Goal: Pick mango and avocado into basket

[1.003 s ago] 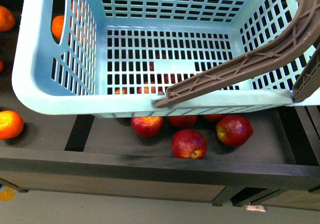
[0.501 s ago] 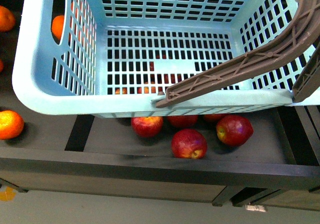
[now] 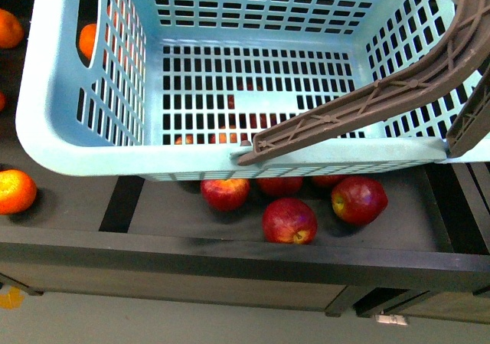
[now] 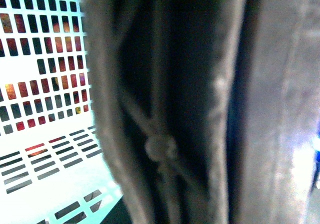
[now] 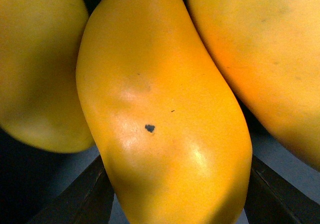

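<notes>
Your right gripper (image 5: pixel 177 199) is spread either side of the middle mango (image 5: pixel 160 109), one of three lying side by side. Can't tell if it's actually squeezing. One basket (image 3: pixel 92 158) sits above the bench (image 3: pixel 230 252), with five red fruit (image 3: pixel 289 220) showing below its front rim. The basket's drifted a touch left since a second ago.

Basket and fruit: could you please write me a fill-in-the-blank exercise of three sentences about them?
1. The handle of the teal basket is ___ in colour.
2. In the right wrist view, the mango lies between ___ other yellow fruits.
3. The round fruit on the shelf below the basket's near rim is mostly ___.
Missing words: brown; two; red.
</notes>
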Motion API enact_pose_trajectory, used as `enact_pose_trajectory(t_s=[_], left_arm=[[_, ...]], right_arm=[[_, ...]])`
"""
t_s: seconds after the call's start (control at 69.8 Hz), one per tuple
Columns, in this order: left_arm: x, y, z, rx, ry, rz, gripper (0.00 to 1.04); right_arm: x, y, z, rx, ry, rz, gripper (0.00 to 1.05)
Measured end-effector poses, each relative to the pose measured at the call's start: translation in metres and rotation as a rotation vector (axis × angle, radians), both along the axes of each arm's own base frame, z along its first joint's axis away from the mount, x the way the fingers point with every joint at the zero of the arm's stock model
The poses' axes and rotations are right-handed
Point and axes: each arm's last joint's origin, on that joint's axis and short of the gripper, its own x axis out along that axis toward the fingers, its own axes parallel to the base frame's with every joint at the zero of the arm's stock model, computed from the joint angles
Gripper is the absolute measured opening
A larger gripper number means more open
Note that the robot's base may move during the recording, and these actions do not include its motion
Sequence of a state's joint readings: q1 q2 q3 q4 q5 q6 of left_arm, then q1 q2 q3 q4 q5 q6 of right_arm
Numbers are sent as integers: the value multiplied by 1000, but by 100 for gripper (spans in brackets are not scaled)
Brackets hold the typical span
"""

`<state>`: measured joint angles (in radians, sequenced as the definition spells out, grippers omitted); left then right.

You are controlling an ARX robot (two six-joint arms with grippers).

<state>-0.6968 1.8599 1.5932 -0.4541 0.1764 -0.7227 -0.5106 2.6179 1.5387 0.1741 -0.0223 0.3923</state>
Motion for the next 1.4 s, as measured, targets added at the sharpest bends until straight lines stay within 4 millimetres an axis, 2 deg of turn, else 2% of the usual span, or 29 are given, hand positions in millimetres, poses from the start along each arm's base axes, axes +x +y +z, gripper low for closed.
enact_pose_trajectory(t_s=[0.072,0.115,0.243,0.258,0.444,0.501,0.587,0.687,0.788,0.917,1.189,1.318,1.404], left_arm=[[0,0,0,0,0,0,13],[0,0,0,0,0,0,13],[0,0,0,0,0,0,13],[0,0,0,0,0,0,13],[0,0,0,0,0,1,13],[0,0,0,0,0,0,13],[0,0,0,0,0,0,13],[0,0,0,-1,1,0,13],[0,0,0,0,0,0,13],[0,0,0,0,0,0,13],[0,0,0,-1,0,0,13],[0,0,0,0,0,1,13],[0,0,0,0,0,1,13]], right_arm=[[-10,3,23,-29,-37,36,59],[-21,8,51,-61,-89,87,59],[-45,19,96,-134,-159,174,59],[-52,22,105,-143,-174,193,59],[-103,48,172,-152,-282,301,59],[-124,62,204,-150,-342,343,59],[-143,78,237,-174,-408,380,59],[-166,110,282,-249,-506,425,59],[-181,143,306,-306,-580,477,59],[-190,183,311,-314,-630,538,59],[-174,253,289,-177,-595,593,59],[-167,279,279,-138,-572,650,59],[-162,285,273,-127,-552,658,59]])
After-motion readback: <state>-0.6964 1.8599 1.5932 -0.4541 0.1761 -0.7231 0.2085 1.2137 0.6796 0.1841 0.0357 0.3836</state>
